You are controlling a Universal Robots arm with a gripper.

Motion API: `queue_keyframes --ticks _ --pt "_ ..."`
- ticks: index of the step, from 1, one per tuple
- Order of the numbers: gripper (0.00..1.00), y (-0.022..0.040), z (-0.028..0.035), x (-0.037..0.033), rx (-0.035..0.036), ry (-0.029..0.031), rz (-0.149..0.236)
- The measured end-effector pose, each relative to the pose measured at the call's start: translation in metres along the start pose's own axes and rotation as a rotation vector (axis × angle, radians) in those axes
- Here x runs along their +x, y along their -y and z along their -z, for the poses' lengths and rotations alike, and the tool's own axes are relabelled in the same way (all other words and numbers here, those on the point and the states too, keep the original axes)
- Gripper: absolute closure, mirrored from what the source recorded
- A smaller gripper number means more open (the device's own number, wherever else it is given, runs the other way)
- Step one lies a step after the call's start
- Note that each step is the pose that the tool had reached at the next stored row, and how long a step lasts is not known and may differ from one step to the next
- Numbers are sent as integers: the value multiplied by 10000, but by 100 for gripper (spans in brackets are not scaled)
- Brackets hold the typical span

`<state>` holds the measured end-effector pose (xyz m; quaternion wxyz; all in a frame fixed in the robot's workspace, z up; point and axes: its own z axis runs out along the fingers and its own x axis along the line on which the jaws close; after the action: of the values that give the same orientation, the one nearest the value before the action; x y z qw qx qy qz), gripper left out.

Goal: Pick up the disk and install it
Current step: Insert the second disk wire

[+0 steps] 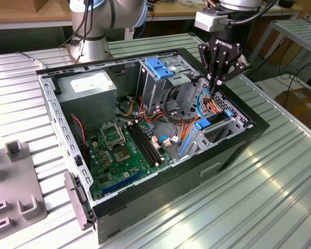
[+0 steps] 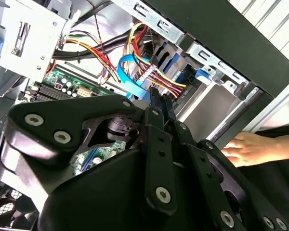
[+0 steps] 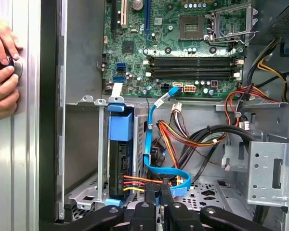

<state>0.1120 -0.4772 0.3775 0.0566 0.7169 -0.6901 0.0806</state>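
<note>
The disk (image 3: 119, 161) stands on edge in a slot of the metal bay inside the open computer case (image 1: 233, 150). Its blue carrier frame (image 3: 120, 126) faces up, and red, orange and yellow wires run to one end. In the exterior view the blue carrier tab (image 1: 202, 123) shows at the case's right side. My gripper (image 1: 218, 87) hangs over the cable bundle just beside that slot, with its fingers (image 2: 157, 98) closing on the power cable's wires. A looped blue flat cable (image 3: 176, 175) lies right at the gripper (image 3: 156, 195).
The motherboard (image 1: 124, 150), the grey power supply box (image 1: 88, 88) and a blue-handled drive cage (image 1: 160, 67) fill the case. A person's hands (image 3: 2, 72) rest on the table beside the case wall. A grey fixture (image 1: 15, 192) sits at the exterior view's left.
</note>
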Motion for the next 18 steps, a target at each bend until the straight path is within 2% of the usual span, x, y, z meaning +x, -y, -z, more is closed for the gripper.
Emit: queue_keyframes --ticks 2,3,4,6,8,10,15,18 --pt "84 0 -1 4 0 0 0" --pt "84 -1 -6 15 4 53 -3" --pt "84 -2 -13 29 12 177 -10" --pt "84 -5 -29 72 20 332 -15" --pt "84 -17 -56 125 23 417 -18" --pt "84 -29 -84 191 25 492 -20" --pt "84 -63 -151 347 31 601 -26" --pt "84 -95 -181 417 68 698 -34"
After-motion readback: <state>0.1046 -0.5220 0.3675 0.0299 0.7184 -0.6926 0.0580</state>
